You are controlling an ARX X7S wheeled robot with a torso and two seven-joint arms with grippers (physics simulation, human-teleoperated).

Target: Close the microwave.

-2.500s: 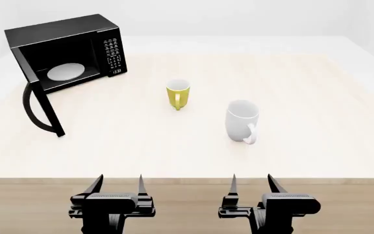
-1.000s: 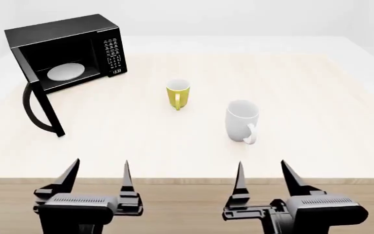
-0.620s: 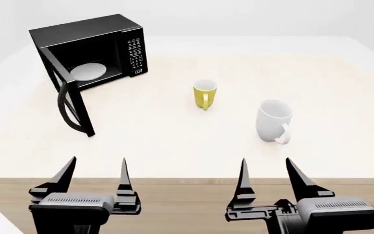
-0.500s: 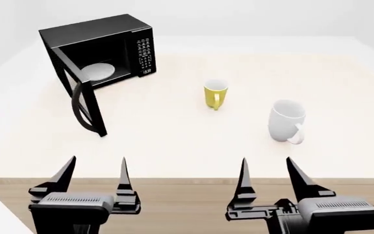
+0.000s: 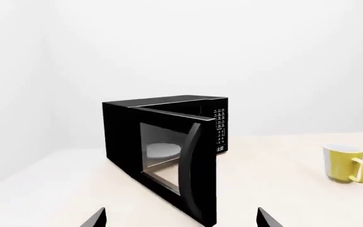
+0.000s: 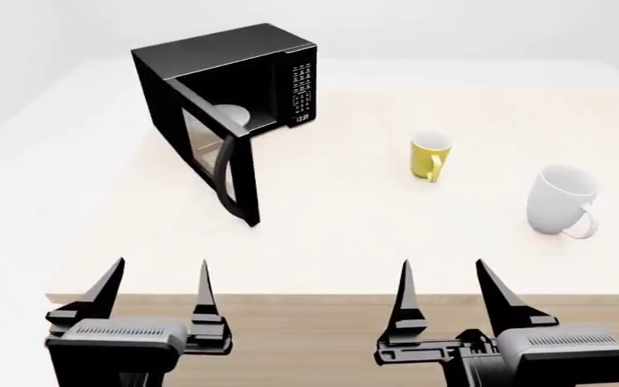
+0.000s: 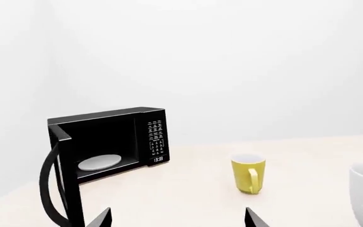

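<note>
The black microwave (image 6: 234, 60) stands at the table's far left with its windowed door (image 6: 215, 157) swung wide open toward me; the curved handle (image 6: 223, 169) is at the door's free edge and a white plate (image 6: 234, 117) lies inside. It also shows in the left wrist view (image 5: 168, 151) and the right wrist view (image 7: 106, 142). My left gripper (image 6: 157, 282) is open and empty at the table's near edge, well short of the door. My right gripper (image 6: 444, 282) is open and empty at the near edge, right of centre.
A yellow mug (image 6: 430, 157) stands mid-table right of the microwave. A white mug (image 6: 559, 201) stands nearer the right edge. The light table (image 6: 342, 234) has a wooden front edge just before my grippers.
The head view has shifted left, so the microwave and mugs slid right in the picture. Both grippers rose a little and opened wider since the earliest frame. The door stays open.
</note>
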